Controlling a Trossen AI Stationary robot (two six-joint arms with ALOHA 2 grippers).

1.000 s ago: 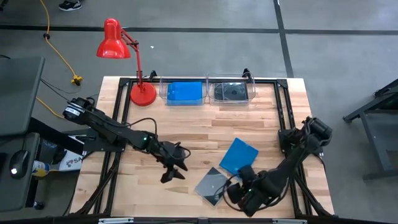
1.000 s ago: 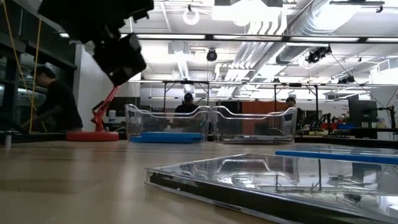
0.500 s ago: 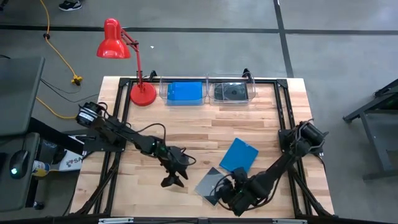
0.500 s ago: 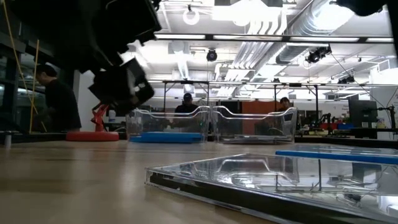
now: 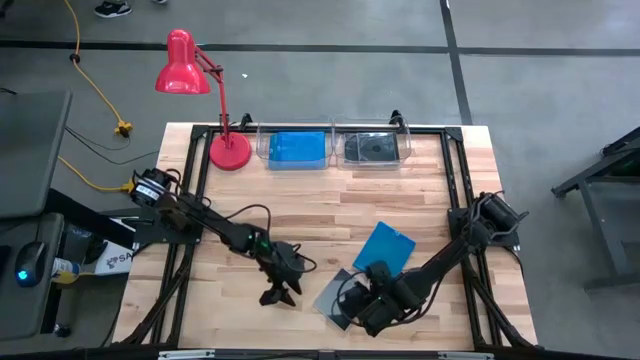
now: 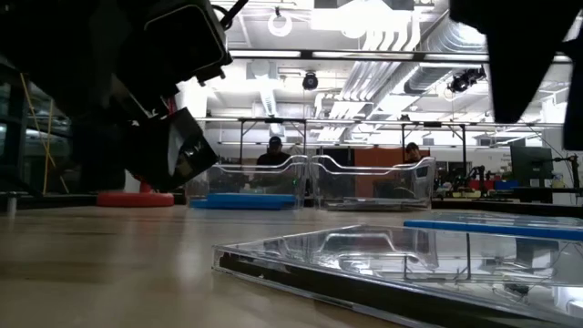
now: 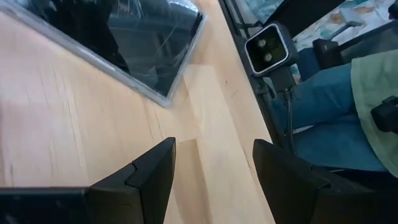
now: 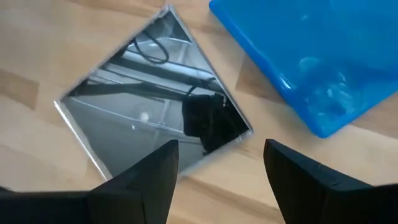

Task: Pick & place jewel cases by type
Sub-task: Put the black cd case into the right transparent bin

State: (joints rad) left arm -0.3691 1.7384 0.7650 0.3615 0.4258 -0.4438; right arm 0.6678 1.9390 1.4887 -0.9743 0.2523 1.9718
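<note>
A dark smoky jewel case [image 5: 330,296] lies flat on the wood near the near edge, and a bright blue jewel case [image 5: 385,250] lies flat just beyond it to the right. My right gripper [image 5: 350,300] hovers open above the dark case [image 8: 155,124]; the blue case [image 8: 311,62] shows past its fingers. My left gripper [image 5: 280,292] is open, low over bare wood left of the dark case [image 7: 124,43]. In the low view the dark case [image 6: 401,264] fills the foreground and the blue case [image 6: 492,225] lies behind it.
Two clear bins stand side by side at the far edge: the left bin [image 5: 297,148] holds blue cases, the right bin [image 5: 372,148] holds dark ones. A red desk lamp [image 5: 228,150] stands left of them. Bare wood lies between the bins and the loose cases.
My right gripper has moved toward the table's left, from the near right area to above the dark case. My left gripper has moved toward the near edge and come down closer to the table. Both cases have stayed where they were.
</note>
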